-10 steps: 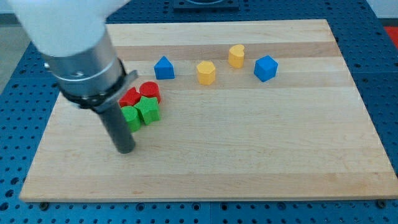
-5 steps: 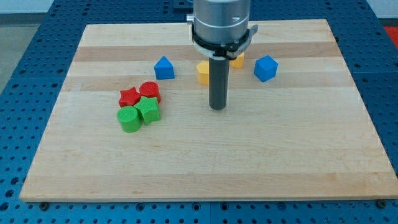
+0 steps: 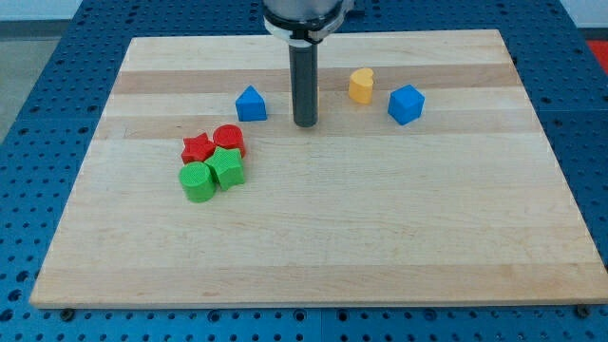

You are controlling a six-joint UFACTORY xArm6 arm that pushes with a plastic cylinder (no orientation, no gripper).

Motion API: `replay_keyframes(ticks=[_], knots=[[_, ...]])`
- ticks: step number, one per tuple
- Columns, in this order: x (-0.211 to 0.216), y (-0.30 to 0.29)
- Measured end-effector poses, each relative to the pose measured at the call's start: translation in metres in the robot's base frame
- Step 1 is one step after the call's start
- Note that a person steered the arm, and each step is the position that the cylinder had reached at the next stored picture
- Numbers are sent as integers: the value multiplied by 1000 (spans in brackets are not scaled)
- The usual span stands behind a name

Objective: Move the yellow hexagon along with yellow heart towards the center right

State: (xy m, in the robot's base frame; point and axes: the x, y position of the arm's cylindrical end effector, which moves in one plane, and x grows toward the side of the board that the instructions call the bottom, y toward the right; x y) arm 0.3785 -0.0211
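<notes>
Camera view: my tip (image 3: 304,123) down on tabletop (image 3: 380,247), between blue triangle block (image 3: 251,104) and yellow heart (image 3: 360,85). Yellow hexagon out of sight, apparently behind rod. No hand fitted, so no open or closed state to tell.

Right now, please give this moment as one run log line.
my tip: between blue block and yellow heart | yellow hexagon: hidden
</notes>
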Motion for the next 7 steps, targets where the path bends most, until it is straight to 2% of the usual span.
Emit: replay_keyframes(ticks=[2,4,7], knots=[[-1,-23],[-40,-23],[-56,43]])
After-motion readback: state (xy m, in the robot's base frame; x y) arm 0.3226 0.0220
